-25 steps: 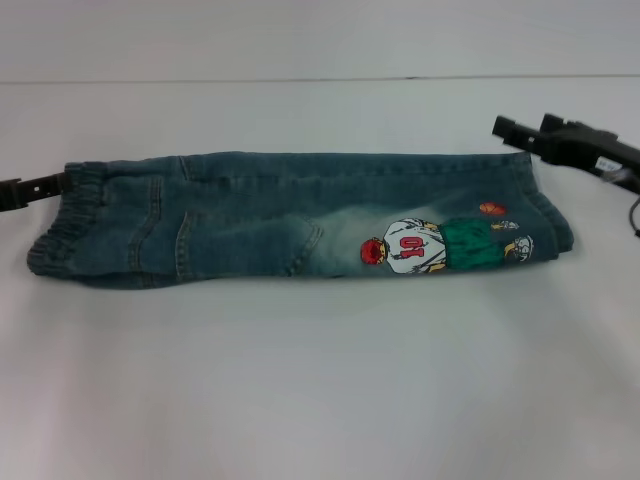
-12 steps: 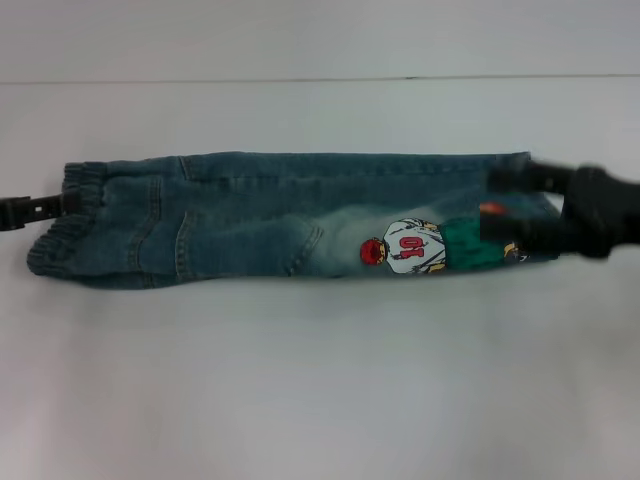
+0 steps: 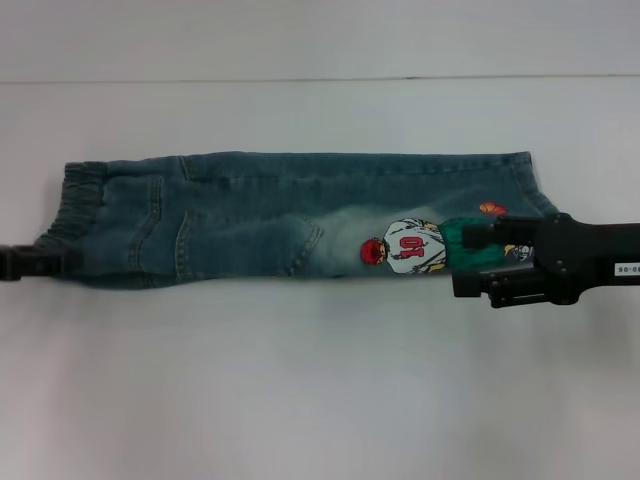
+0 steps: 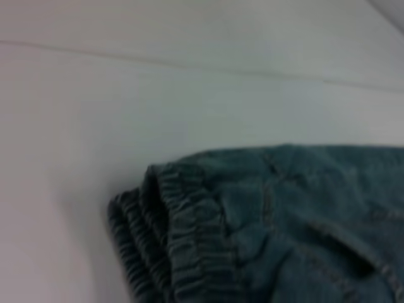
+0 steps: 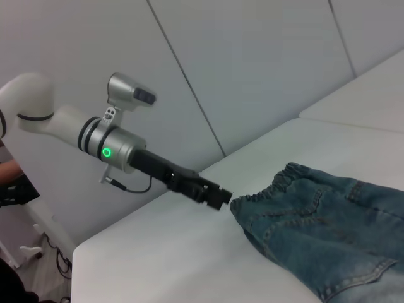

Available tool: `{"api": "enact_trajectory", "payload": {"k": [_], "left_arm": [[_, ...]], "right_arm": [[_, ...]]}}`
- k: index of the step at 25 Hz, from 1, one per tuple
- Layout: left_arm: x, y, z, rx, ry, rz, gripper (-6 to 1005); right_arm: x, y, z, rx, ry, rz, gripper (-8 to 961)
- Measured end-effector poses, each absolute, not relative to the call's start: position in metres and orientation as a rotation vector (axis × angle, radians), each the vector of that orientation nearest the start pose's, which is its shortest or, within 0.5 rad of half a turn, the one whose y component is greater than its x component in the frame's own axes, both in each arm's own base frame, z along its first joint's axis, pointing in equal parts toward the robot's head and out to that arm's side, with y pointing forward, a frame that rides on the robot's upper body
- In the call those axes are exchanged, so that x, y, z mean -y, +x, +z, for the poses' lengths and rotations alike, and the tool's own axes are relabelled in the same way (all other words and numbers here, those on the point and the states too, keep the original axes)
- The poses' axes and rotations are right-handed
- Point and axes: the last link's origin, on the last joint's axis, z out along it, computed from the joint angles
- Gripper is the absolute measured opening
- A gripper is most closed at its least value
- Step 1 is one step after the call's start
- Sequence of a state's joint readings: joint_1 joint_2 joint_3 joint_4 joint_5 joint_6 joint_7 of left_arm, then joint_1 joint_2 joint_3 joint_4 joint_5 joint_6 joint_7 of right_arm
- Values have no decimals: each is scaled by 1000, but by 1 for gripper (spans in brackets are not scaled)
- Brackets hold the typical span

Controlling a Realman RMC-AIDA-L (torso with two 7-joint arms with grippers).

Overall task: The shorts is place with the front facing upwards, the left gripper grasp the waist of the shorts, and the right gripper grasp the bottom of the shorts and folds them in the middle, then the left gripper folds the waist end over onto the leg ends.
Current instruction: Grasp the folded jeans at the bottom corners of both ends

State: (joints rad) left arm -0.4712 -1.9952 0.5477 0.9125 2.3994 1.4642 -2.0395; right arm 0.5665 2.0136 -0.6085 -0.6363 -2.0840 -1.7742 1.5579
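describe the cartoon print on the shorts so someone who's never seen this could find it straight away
On the white table lie denim shorts, waistband by the left pincer. Follow them to the leg end, where the right pincer hovers. The print beside it is a figure in a red cap and white "10" shirt, the only bright patch.

Soft, even, diffuse light was cast over the white table, with only faint shadow seen beneath the shorts. No glare was noted. The left wrist view was rendered blurred and out of focus; the head view was slightly soft.
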Motion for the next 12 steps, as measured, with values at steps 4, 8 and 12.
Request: {"api": "enact_trajectory", "payload": {"k": [4,8,12], "left_arm": [[-335,-345,78,1326,-2269,-108,916],[-339,-348,73,1297,-2242,-77,916],[-341,-352,72,1280,-2205,-66,915]], "right_arm": [[-321,255,23,-823,-2855,777,949],[-321,254,21,-824,-2856,778,948],[-321,253,19,-827,-2856,785,948]]}}
